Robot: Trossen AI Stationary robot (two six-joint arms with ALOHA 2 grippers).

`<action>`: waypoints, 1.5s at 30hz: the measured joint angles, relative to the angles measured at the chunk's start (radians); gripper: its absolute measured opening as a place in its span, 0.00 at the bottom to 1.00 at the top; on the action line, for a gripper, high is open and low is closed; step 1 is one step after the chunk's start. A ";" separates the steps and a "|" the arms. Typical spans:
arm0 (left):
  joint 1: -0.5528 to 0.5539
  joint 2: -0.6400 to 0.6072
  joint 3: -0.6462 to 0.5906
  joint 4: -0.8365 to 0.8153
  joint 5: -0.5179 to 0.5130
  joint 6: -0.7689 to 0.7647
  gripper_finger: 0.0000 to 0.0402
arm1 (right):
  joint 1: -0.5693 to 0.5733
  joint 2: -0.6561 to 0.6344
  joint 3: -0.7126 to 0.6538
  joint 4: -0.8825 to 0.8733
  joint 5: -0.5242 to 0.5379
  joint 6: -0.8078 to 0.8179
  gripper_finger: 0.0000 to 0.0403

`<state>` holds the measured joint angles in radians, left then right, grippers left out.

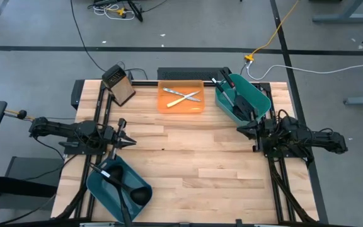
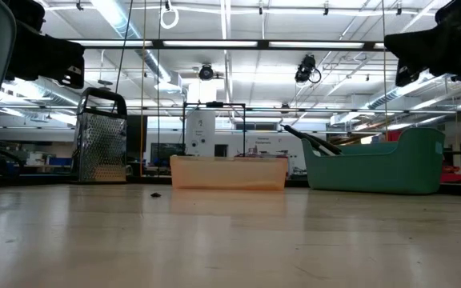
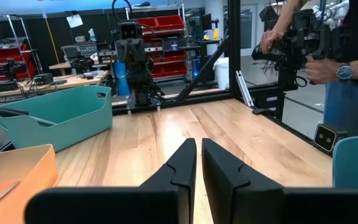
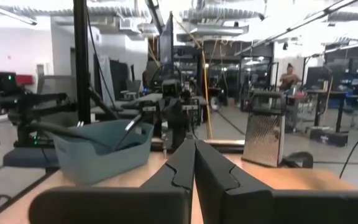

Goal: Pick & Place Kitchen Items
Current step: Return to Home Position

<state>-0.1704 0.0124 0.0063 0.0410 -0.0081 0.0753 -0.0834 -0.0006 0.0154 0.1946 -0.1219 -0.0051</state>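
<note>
Room: busy workshop beyond the bench, with shelves and red bins, and a person [image 3: 344, 43] handling some gear off to one side.
Surface: pale wooden table [image 1: 194, 164], with a metal grater [image 1: 119, 86] standing at the far edge.
Tray: the orange tray [image 1: 194, 108] at the back holds one yellow-handled knife and one all-silver utensil, lying crossed.
Far corner: a teal bin [image 1: 261, 98] with black utensils [image 1: 235, 101] poking out of it.
Near corner: a second teal bin [image 1: 98, 186] with a black ladle [image 1: 115, 180] inside.
Left arm: left gripper [image 1: 130, 140] hovers by the left edge, fingers all but together, holding nothing.
Right arm: right gripper [image 1: 241, 129] sits at the right edge just beside the far bin, fingers pressed together, empty.
Progress: looks all but finished. I can't spot a loose utensil on the boards, so only parking the arms seems left.
</note>
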 joint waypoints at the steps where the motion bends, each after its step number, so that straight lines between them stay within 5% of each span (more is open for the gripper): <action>1: 0.000 0.000 0.000 0.000 0.000 0.000 0.07 | 0.000 0.000 0.000 -0.010 0.000 0.000 0.04; 14: 0.000 0.000 0.000 0.000 0.000 0.000 0.07 | 0.000 0.000 0.000 -0.172 0.021 0.008 0.04; 45: 0.000 0.000 0.000 0.000 0.000 0.000 0.07 | 0.000 0.000 0.000 -0.174 0.061 -0.030 0.04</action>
<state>-0.1703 0.0125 0.0063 0.0409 -0.0082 0.0753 -0.0834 -0.0002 0.0154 0.0208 -0.0605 -0.0349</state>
